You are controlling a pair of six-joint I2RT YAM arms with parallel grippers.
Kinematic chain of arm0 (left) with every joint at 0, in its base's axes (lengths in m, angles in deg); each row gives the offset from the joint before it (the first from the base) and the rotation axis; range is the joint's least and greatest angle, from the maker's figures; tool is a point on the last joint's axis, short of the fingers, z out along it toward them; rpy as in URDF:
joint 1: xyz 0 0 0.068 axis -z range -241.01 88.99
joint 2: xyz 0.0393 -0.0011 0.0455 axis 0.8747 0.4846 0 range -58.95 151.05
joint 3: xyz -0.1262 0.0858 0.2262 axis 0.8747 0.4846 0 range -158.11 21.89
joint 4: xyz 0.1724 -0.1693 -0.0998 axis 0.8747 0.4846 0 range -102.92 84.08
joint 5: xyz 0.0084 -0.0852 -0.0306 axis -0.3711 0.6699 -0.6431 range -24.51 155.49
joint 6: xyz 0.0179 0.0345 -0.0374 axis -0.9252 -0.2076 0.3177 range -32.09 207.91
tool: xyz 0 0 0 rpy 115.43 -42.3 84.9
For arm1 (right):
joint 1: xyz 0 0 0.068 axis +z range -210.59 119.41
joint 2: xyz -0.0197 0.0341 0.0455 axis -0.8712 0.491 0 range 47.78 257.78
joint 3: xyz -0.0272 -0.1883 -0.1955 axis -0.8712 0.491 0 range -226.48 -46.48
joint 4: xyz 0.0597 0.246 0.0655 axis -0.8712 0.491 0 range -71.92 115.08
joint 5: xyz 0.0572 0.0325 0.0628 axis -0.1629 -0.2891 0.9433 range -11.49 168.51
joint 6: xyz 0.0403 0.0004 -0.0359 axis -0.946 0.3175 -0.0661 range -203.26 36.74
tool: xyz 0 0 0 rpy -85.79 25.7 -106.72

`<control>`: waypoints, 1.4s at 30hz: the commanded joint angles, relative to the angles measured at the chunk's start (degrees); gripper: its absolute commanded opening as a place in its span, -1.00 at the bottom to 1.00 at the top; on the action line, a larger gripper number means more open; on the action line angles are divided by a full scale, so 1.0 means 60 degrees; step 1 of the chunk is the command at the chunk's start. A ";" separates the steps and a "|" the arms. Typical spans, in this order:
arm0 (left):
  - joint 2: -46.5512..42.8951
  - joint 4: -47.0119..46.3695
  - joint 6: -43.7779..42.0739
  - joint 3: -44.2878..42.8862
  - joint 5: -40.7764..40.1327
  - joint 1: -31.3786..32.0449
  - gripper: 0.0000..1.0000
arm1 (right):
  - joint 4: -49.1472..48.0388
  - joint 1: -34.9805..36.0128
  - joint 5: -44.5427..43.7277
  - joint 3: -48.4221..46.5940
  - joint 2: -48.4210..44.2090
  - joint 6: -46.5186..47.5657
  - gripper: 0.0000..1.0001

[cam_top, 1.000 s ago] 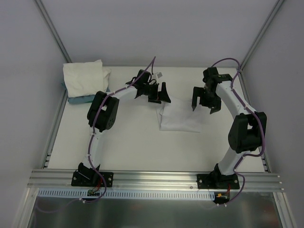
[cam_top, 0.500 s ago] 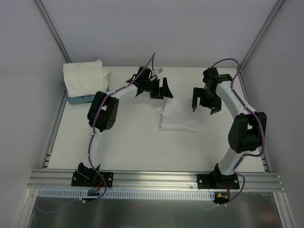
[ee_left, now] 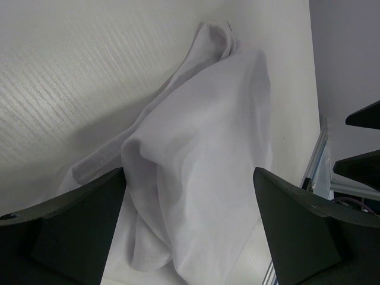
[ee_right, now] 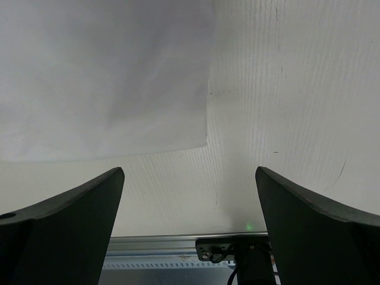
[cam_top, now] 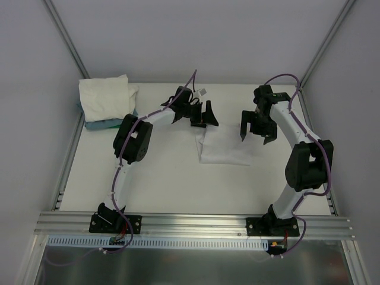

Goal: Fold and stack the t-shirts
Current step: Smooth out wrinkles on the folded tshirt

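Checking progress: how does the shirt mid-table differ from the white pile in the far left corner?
The middle shirt lies low and mostly flat; the corner pile is thick and rumpled. The middle shirt rests on the table; the corner pile sits on a teal item. Both are white cloth.

We see two arms built alike: the left arm (cam_top: 155,117) and the right arm (cam_top: 287,200) have white links, bulky black joint housings and black base plates (cam_top: 116,223). Thin purple cables (cam_top: 280,75) trail along each. The left gripper (cam_top: 205,123) and the right gripper (cam_top: 255,137) carry matte black, wedge-shaped fingers (ee_left: 77,228).
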 commanded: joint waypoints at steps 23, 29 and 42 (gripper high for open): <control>-0.0227 -0.0128 -0.0004 -0.0494 0.0276 0.0064 -1.00 | 0.0150 -0.0077 0.0142 0.0017 -0.0503 0.0023 0.99; -0.0666 0.0092 -0.0165 -0.0479 0.0276 -0.0039 -1.00 | -0.0085 -0.0077 0.0260 0.0265 -0.0488 -0.0065 0.99; -0.1121 0.0488 -0.0238 -0.0757 0.0335 -0.0025 -1.00 | -0.0319 -0.0077 0.0611 0.0412 -0.0415 -0.0065 0.99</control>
